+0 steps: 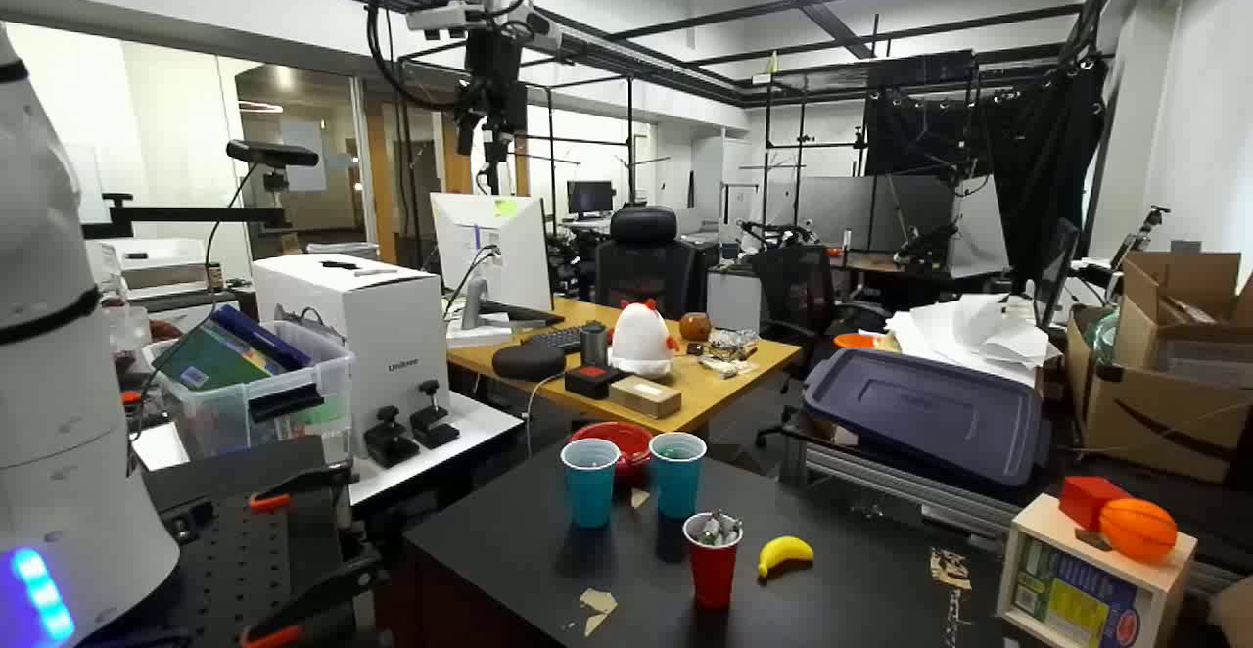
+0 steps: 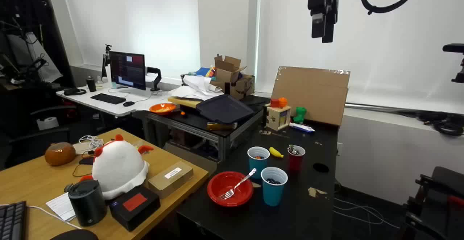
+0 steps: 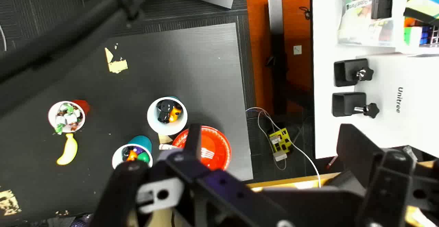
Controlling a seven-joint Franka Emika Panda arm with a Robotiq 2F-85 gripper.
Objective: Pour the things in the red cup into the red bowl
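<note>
The red cup (image 1: 714, 570) stands upright on the black table, with small green and whitish things at its mouth; it shows in both exterior views (image 2: 295, 163). In the wrist view its pale rim and red side (image 3: 83, 106) are at the left. The red bowl (image 2: 224, 181) sits on the table with a silver fork in it. The bowl (image 1: 634, 450) is partly behind the blue cups in an exterior view, and partly behind a finger in the wrist view (image 3: 221, 144). My gripper (image 3: 271, 143) is open and empty, high above the table in both exterior views (image 1: 482, 142) (image 2: 323, 33).
Two blue cups (image 1: 589, 491) (image 1: 678, 482) holding small things stand between the red cup and the bowl. A yellow banana (image 1: 786, 555) lies beside the red cup. A wooden box (image 2: 278, 116) and cardboard (image 2: 310, 95) stand at the table's far end. A monitor (image 1: 494, 256) stands on the wooden desk.
</note>
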